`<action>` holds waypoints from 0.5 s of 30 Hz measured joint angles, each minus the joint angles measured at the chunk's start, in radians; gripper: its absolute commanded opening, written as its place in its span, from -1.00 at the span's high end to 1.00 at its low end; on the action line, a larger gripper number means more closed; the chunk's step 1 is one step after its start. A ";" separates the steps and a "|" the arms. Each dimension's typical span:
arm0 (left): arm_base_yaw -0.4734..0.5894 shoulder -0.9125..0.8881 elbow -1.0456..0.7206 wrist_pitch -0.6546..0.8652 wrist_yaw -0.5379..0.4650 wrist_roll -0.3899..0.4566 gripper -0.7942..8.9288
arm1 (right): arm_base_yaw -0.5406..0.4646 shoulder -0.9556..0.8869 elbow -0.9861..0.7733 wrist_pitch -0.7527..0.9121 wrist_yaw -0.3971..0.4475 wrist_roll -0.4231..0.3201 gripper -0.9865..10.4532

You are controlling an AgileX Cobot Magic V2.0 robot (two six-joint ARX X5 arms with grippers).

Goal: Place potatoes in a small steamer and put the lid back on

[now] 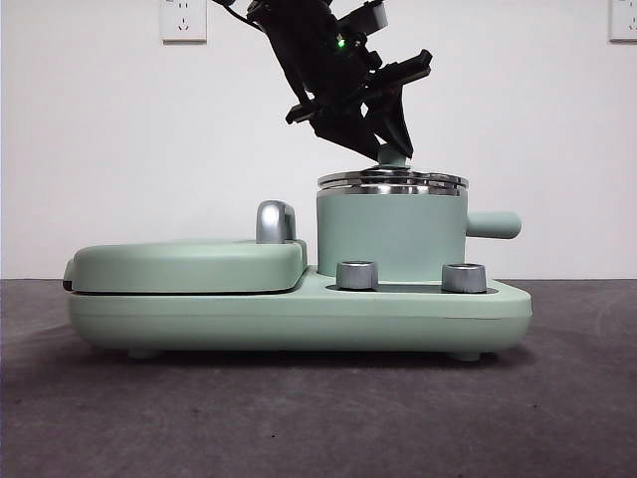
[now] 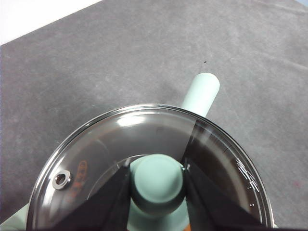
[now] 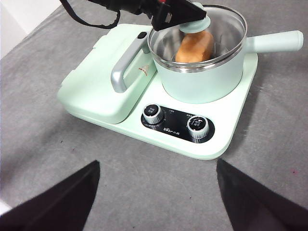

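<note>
On the dark grey table (image 1: 318, 418), nearest in the front view, a mint-green cooker base (image 1: 299, 319) is seen with two steel dials (image 1: 357, 275) on its front ledge. On the base's left half a flat green griddle cover (image 1: 189, 264) lies closed, with a steel handle (image 1: 274, 221) rising at its right end. On the right half stands the small steamer (image 1: 390, 234), its stubby side handle (image 1: 495, 224) pointing right. The glass lid (image 1: 392, 180) is seated level on the steamer's steel rim. From above, the left claw (image 1: 391, 149) is brought down onto the lid; in the left wrist view its two black jaws are seen closed against either side of the green knob (image 2: 157, 185). Through the glass, in the right wrist view, the orange-brown potato (image 3: 195, 46) is seen lying inside the steamer. The right claw (image 3: 156, 192) is held well apart from the cooker, above bare table, with its jaws spread wide and nothing between them. Behind everything, a white wall (image 1: 100, 149) with a socket (image 1: 183, 20) is seen.
</note>
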 measured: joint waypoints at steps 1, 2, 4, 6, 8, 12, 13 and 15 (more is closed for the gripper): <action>0.000 0.000 0.000 0.000 0.000 0.000 0.81 | 0.000 0.000 0.000 0.000 0.000 0.000 0.15; 0.000 0.000 0.000 0.000 0.000 0.000 0.81 | 0.000 0.000 0.000 0.000 0.000 0.000 0.15; 0.000 0.000 0.000 0.000 0.000 0.002 0.81 | 0.000 0.000 0.000 0.000 0.000 0.001 0.15; 0.000 0.000 0.000 0.000 0.000 0.010 0.81 | 0.000 0.000 0.000 0.000 0.000 0.001 0.15; 0.000 0.000 0.000 0.000 0.000 0.024 0.81 | 0.000 0.000 0.000 0.000 0.000 0.001 0.15; 0.000 0.000 0.000 -0.001 0.001 0.040 0.81 | 0.000 0.000 0.000 0.000 -0.002 0.002 0.15; 0.000 0.000 0.000 -0.001 0.001 0.048 0.81 | 0.000 0.000 0.000 0.000 -0.002 0.002 0.15; 0.000 0.002 0.000 -0.001 0.001 0.053 0.81 | 0.000 0.000 0.000 0.000 -0.002 0.002 0.15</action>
